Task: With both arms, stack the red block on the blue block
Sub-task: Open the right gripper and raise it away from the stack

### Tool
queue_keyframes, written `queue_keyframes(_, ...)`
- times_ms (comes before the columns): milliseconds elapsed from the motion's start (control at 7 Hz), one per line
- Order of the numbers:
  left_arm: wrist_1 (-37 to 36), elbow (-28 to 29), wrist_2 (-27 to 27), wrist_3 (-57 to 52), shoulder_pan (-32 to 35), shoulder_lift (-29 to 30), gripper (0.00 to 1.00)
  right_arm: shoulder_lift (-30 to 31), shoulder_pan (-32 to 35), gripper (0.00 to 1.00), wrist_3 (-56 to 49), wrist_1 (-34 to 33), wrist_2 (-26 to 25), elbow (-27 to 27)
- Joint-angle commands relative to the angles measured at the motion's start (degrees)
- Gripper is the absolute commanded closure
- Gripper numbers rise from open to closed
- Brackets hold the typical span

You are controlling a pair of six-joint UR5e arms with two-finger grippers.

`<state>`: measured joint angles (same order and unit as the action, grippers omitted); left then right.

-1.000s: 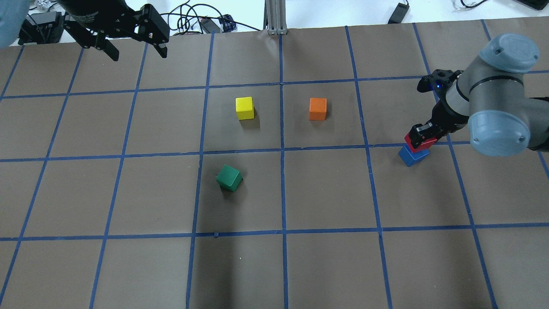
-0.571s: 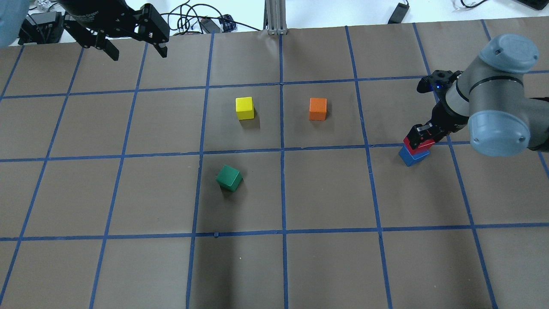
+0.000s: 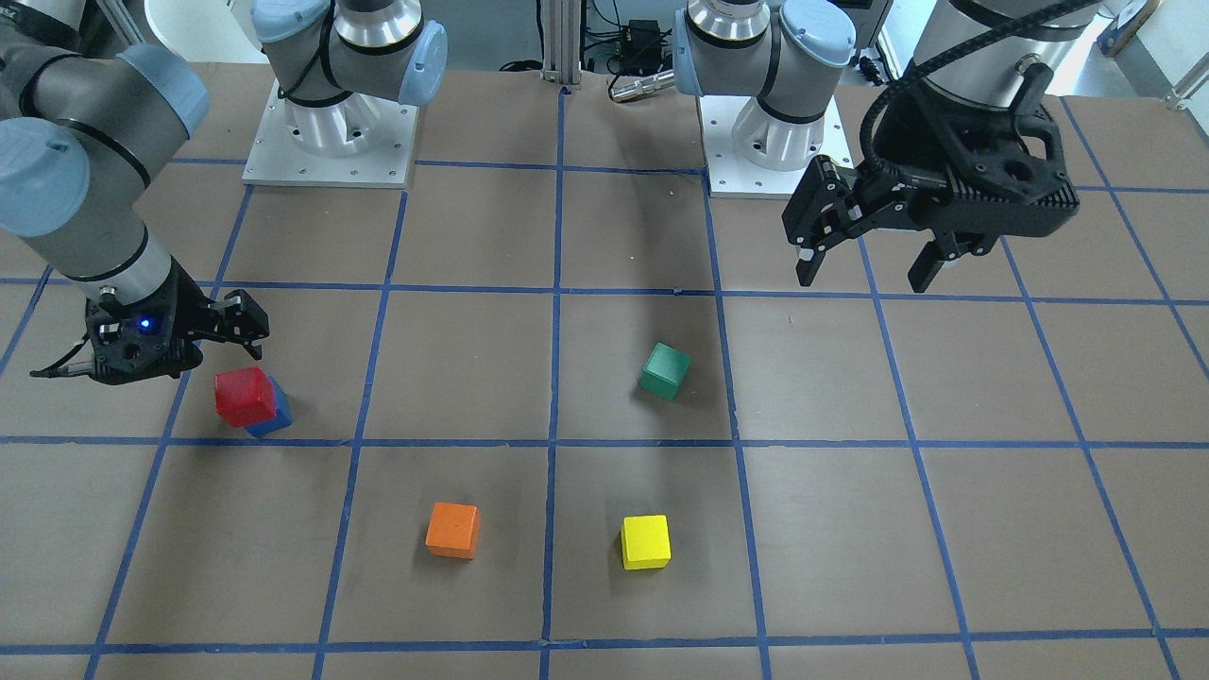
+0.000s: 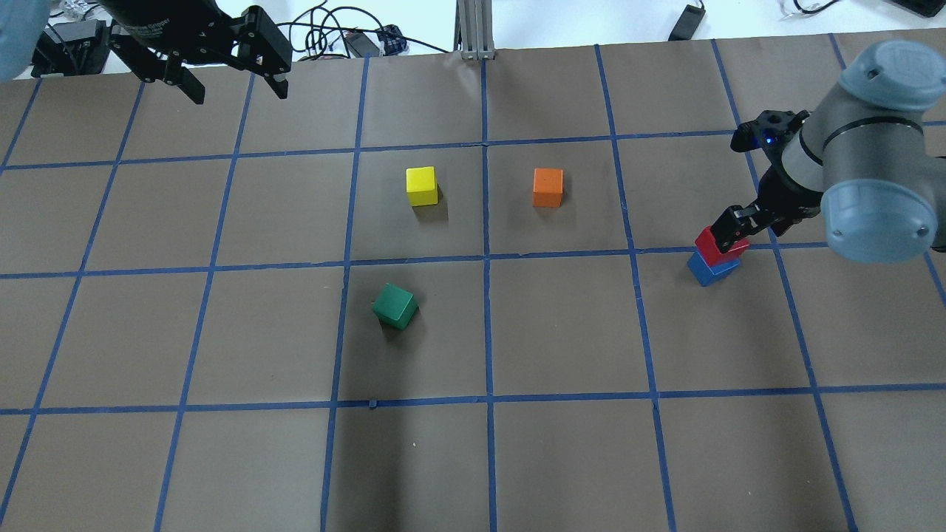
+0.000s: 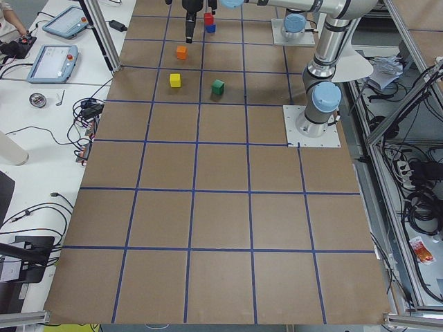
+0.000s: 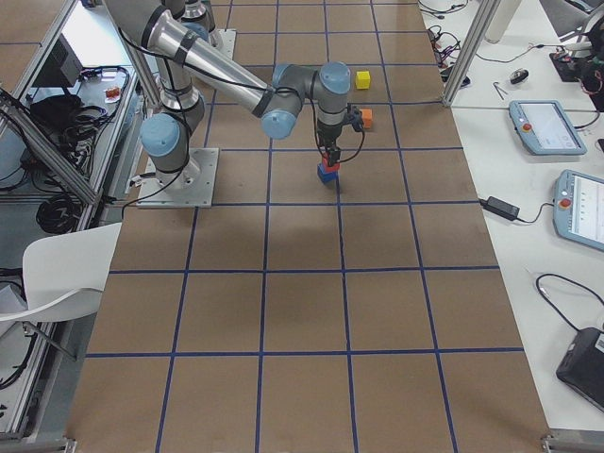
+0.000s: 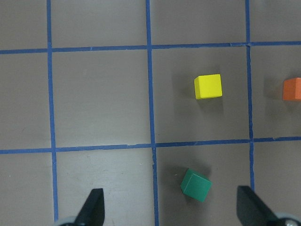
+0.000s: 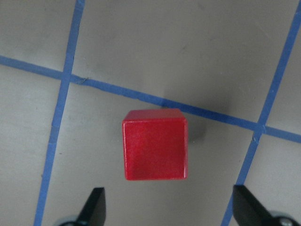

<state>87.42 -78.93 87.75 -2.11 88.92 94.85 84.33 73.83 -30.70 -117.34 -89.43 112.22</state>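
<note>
The red block (image 4: 709,241) rests on top of the blue block (image 4: 711,270) at the table's right side. It is also seen in the front view (image 3: 244,397), with the blue block (image 3: 275,416) showing under it. My right gripper (image 4: 737,224) is open and empty, hovering just above and behind the stack. In the right wrist view the red block (image 8: 155,149) lies free between and beyond the spread fingertips (image 8: 96,206). My left gripper (image 4: 238,80) is open and empty, high over the far left corner.
A yellow cube (image 4: 421,185) and an orange cube (image 4: 548,187) sit in the middle far squares. A green cube (image 4: 395,306) lies turned, nearer the robot. Blue tape lines grid the brown table (image 4: 562,332).
My right gripper lowered the red block onto the blue block, opened, and drew up and away from it. The left arm has not moved.
</note>
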Motion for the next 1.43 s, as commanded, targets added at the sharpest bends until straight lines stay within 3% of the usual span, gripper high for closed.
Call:
queue_keyframes(0,-0.06,0.09,-0.04,0.0,0.03,0.07,0.0,5.47,0.0,0.0,9.98,14.7,0.04,-6.36)
queue_keyframes(143,0.03,0.0,-0.04,0.0,0.03,-0.02,0.0,7.06,0.09,0.0,19.27,20.34,0.48,-9.97)
queue_keyframes(571,0.03,-0.09,0.05,0.0,0.03,-0.02,0.0,8.48,7.17,0.0,31.17,27.68,0.83,-17.38)
queue_keyframes(857,0.03,-0.09,-0.04,0.0,0.03,-0.02,0.0,8.93,13.42,0.0,42.61,27.17,0.23,-16.95)
queue_keyframes(1286,0.03,0.0,-0.04,0.0,-0.06,-0.02,0.0,9.1,14.85,0.0,42.22,26.73,0.14,-15.37)
